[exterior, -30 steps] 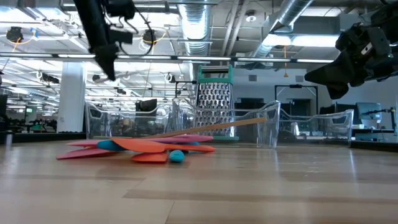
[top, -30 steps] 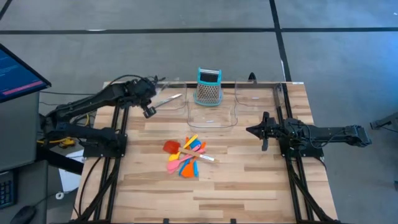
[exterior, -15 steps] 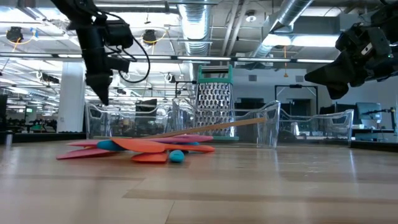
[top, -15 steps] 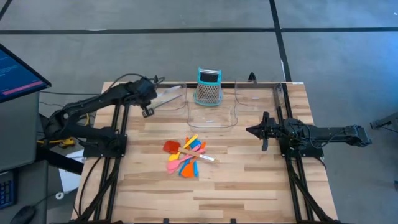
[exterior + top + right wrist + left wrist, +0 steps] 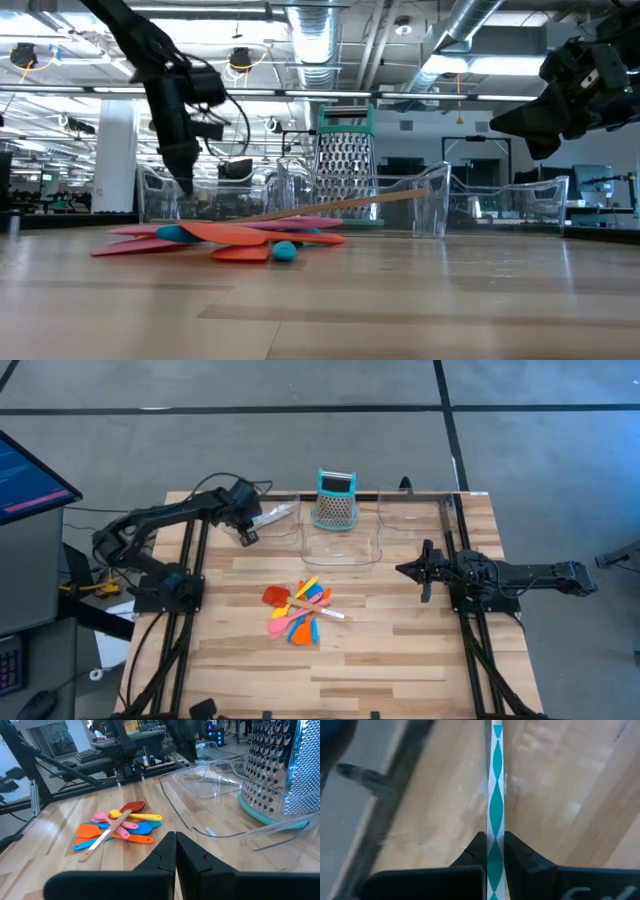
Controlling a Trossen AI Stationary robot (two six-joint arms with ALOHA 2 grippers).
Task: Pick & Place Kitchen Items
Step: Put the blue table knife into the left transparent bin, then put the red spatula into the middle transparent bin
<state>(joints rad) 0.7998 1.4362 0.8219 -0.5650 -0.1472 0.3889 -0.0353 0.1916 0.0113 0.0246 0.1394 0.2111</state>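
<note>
Orange, red, pink, blue and yellow spoons and spatulas lie in a pile [image 5: 298,612] at the table's middle. A wooden-handled one [image 5: 345,204] rests slanted across it. A thin silvery-white strip in my left gripper reaches over the left clear tray [image 5: 290,532]. My left gripper [image 5: 247,538] points steeply down at that tray's near left corner. It is shut on a thin teal-and-white strip [image 5: 496,795]; I cannot tell what the strip is. My right gripper [image 5: 400,570] waits shut and level at the table's right, holding nothing. My left gripper has the thin strip with teal diamonds pinched between its two fingers [image 5: 476,851]. The strip [image 5: 496,840] runs straight out past the fingertips, along the fingers, over the wood.
A teal-topped metal grater [image 5: 336,500] stands at the back, behind the middle clear tray [image 5: 342,550]. Another clear tray [image 5: 410,515] sits at the back right. Dark frame rails [image 5: 190,560] run along the table's left and right sides. Bare wood lies in front of the pile.
My left gripper has come down toward the table beside the left tray, drifting a little toward the table's right and tipping somewhat. Its fingers have stayed shut. The pile and my right arm have kept still.
</note>
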